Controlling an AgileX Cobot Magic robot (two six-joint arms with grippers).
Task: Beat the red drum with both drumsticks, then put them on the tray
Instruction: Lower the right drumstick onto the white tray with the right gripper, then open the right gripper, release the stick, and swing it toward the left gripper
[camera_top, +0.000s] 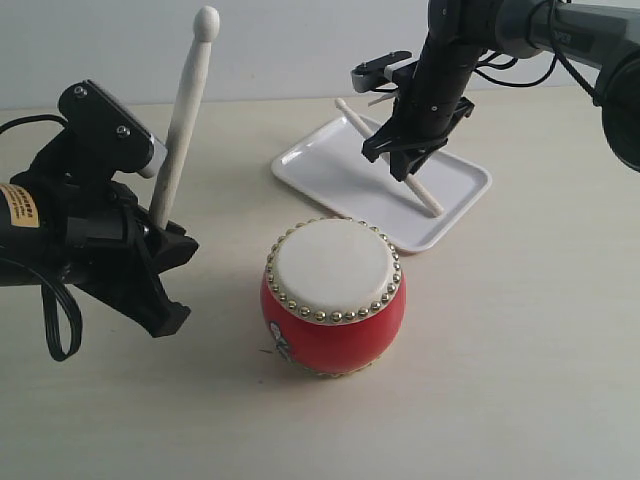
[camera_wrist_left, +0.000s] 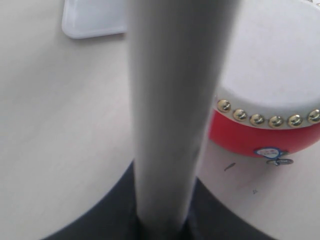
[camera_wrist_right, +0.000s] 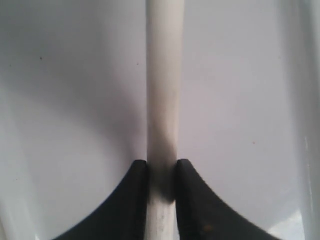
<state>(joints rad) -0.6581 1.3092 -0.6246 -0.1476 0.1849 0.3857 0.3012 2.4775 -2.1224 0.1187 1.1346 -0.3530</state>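
The red drum (camera_top: 333, 300) stands upright at the table's middle front, its cream skin ringed with gold studs. Left of it, my left gripper (camera_top: 158, 228) is shut on one drumstick (camera_top: 185, 110), which points steeply up, away from the drum. In the left wrist view this drumstick (camera_wrist_left: 175, 100) fills the middle, rising from the gripper (camera_wrist_left: 162, 225), with the drum (camera_wrist_left: 270, 135) beside it. Behind the drum lies the white tray (camera_top: 320, 165). My right gripper (camera_top: 402, 165) is shut on the other drumstick (camera_top: 428, 200), low over the tray. In the right wrist view the fingers (camera_wrist_right: 140, 200) pinch the stick (camera_wrist_right: 164, 75) over the tray floor (camera_wrist_right: 75, 100).
The pale table (camera_top: 520, 380) stretches in front and to the right of the drum. A corner of the tray (camera_wrist_left: 92, 20) shows in the left wrist view. The right arm (camera_top: 450, 50) comes down from the upper right. A cable (camera_top: 60, 320) hangs by the left arm.
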